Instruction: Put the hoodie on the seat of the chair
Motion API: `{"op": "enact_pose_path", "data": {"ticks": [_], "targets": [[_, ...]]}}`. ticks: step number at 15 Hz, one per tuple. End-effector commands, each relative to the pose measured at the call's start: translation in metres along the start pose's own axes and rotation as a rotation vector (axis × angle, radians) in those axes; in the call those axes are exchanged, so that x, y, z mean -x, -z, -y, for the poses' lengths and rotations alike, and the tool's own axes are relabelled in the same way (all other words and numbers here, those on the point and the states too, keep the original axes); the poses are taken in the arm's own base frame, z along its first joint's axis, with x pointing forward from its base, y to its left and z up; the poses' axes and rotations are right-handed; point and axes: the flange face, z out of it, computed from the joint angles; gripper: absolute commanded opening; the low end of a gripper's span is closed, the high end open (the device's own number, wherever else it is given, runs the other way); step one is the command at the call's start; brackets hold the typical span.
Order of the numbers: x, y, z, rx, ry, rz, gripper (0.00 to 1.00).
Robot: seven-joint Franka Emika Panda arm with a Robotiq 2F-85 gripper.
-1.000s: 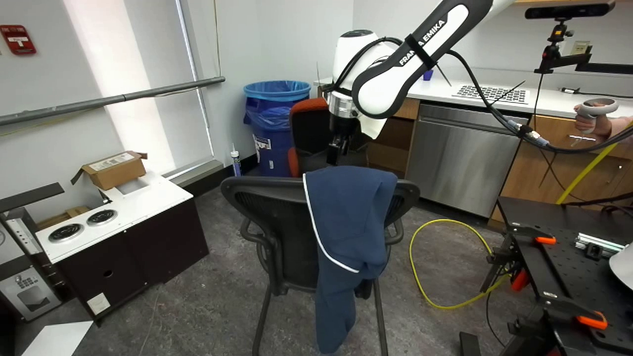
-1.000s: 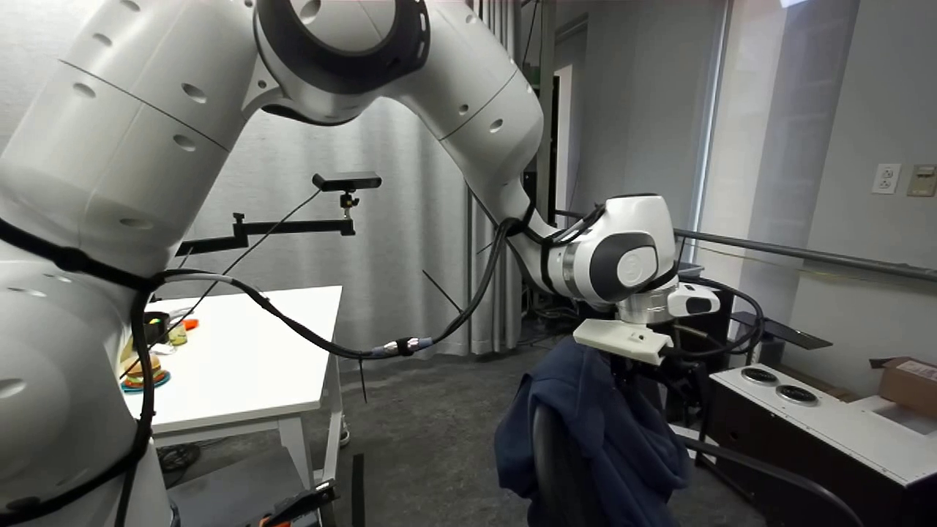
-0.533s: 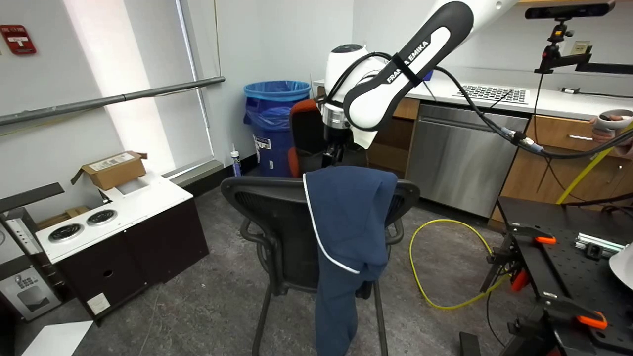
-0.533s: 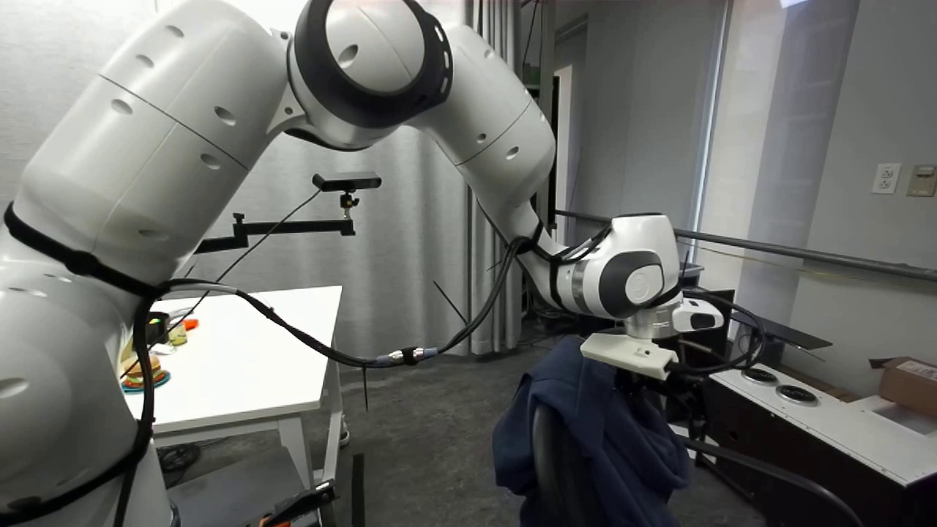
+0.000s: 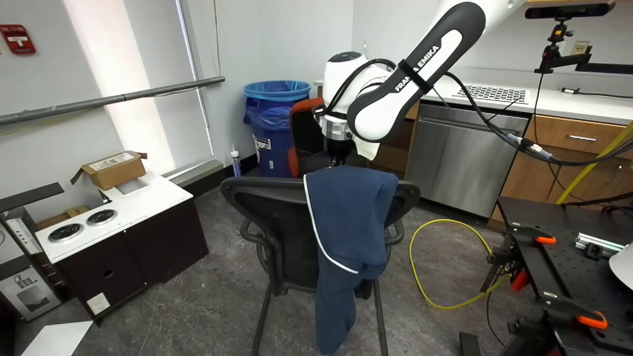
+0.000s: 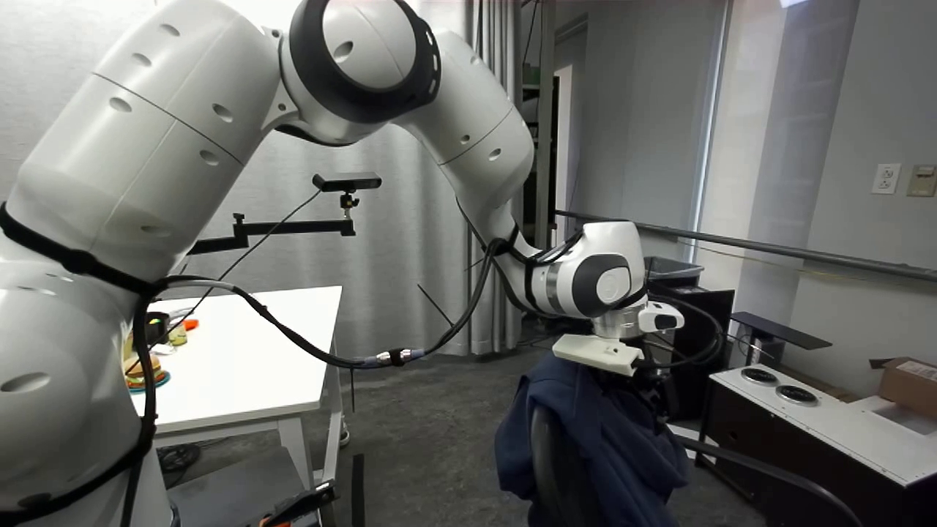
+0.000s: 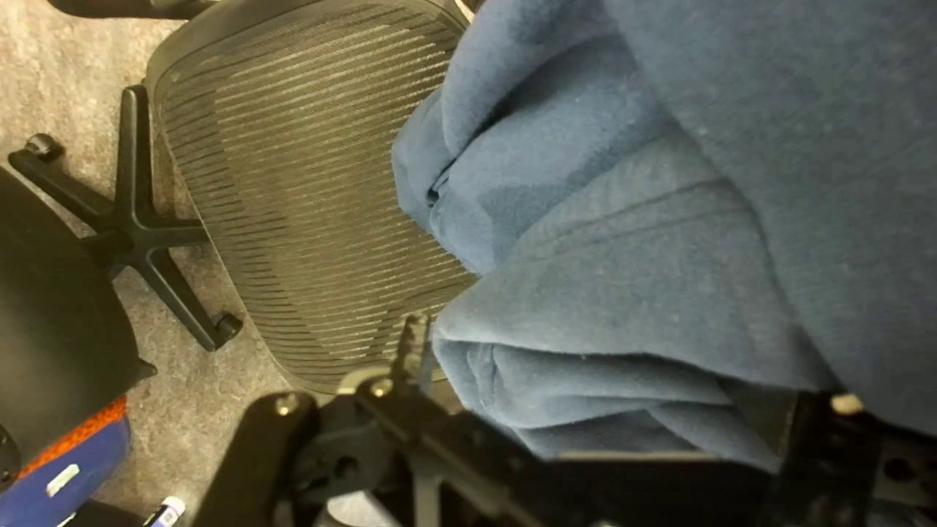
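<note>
Gripper (image 7: 618, 377) spread apart, hoodie (image 5: 348, 217) slung over chair back (image 5: 292, 227); sink around a thick fold, pinch, lift clear, then lower onto seat (image 7: 322, 183).

Matt cloth hoodie (image 5: 351, 217), mesh chair (image 7: 315, 183); metal dishwasher (image 5: 452, 163)

Includes one hoodie (image 5: 352, 217), two chairs (image 5: 294, 232) and one robot arm (image 6: 479, 143). Also contains two burner coils (image 5: 66, 232), one blue bin (image 5: 271, 133) and one fire alarm (image 5: 18, 39).
</note>
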Motion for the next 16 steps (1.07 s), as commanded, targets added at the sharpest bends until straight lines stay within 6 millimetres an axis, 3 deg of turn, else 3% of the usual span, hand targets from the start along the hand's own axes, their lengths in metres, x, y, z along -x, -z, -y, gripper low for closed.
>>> {"op": "enact_pose_path", "data": {"ticks": [1, 7, 13, 16], "targets": [[0.02, 0.021, 0.015, 0.001, 0.038, 0.013, 1.0], [0.032, 0.032, 0.006, 0.003, 0.023, 0.009, 1.0], [0.042, 0.018, -0.01, -0.002, -0.074, -0.016, 1.0], [0.036, 0.022, -0.025, 0.064, -0.198, -0.153, 1.0]]}}
